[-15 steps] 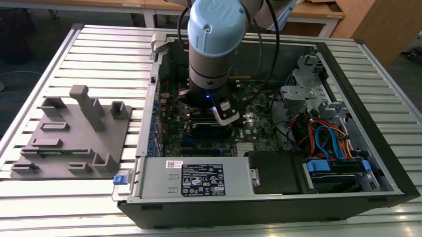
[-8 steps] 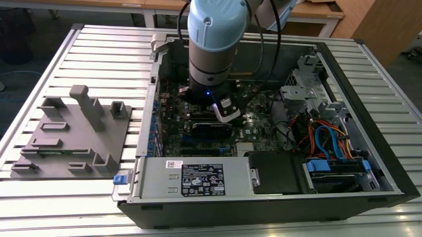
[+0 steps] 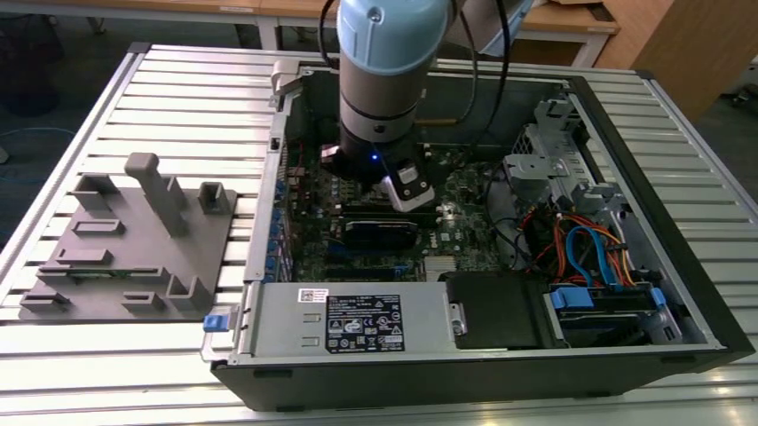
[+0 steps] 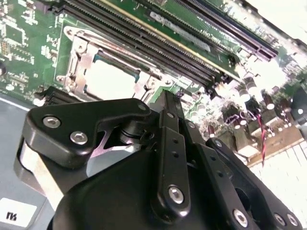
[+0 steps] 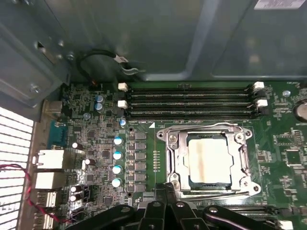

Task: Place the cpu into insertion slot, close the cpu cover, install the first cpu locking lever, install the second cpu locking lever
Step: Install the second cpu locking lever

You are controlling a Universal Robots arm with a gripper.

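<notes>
Arm is down inside the open computer case (image 3: 616,293), which lies on a slatted metal table (image 3: 177,98). Gripper (image 5: 165,188) sits low over the green motherboard (image 5: 96,158), its tip right at the near edge of the insertion slot (image 5: 209,160); in the second wrist view the gripper (image 4: 165,98) tip is just beside the socket's rim. Fingers look pressed together with no gap and nothing between them, so clenched and empty.

The cpu (image 5: 207,157) is already seated in the insertion slot, dull pale top showing through the window. The cpu cover (image 5: 178,158) lies flat over it, silver frame all round the chip. In the second wrist view the cpu (image 4: 111,79) shows bright and washed out inside the cpu cover (image 4: 79,57). Can't tell whether either locking lever is latched.

Four long black memory slots (image 5: 189,101) run along the far side of the socket, just beside it. Row of small capacitors (image 5: 117,160) sits beside the socket, on the side of the rear ports.

On the exterior view's left, a grey fixture block (image 3: 130,240) rests on the table, well apart from the case.
</notes>
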